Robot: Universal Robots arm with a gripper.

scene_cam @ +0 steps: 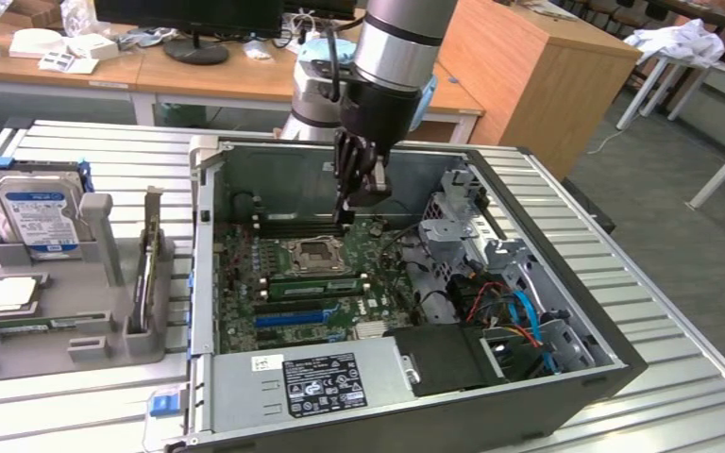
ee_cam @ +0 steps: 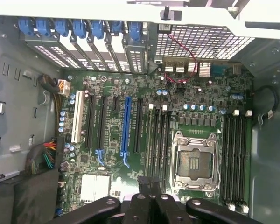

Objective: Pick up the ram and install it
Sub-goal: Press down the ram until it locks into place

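My gripper (scene_cam: pixel 362 189) hangs inside the open computer case, above the large green motherboard (scene_cam: pixel 376 247) and behind the CPU socket (scene_cam: pixel 316 251). In the wrist view its fingertips (ee_cam: pixel 149 184) meet with nothing between them, over the socket (ee_cam: pixel 196 161) and the black memory slots (ee_cam: pixel 158 140). One long green ram stick (scene_cam: pixel 316 283) stands seated in a slot just in front of the socket, apart from the gripper. A narrow green strip with white labels (scene_cam: pixel 10 327) lies flat in the grey rack outside the case; I cannot tell whether it is another ram stick.
The grey rack (scene_cam: pixel 105 354) at the exterior view's left holds a silver hard drive (scene_cam: pixel 35 212), a CPU (scene_cam: pixel 10 294) and a thin card on edge (scene_cam: pixel 151 274). Case walls, a drive cage (scene_cam: pixel 463 236), cables (scene_cam: pixel 520 316) and the power supply (scene_cam: pixel 318 382) ring the motherboard.
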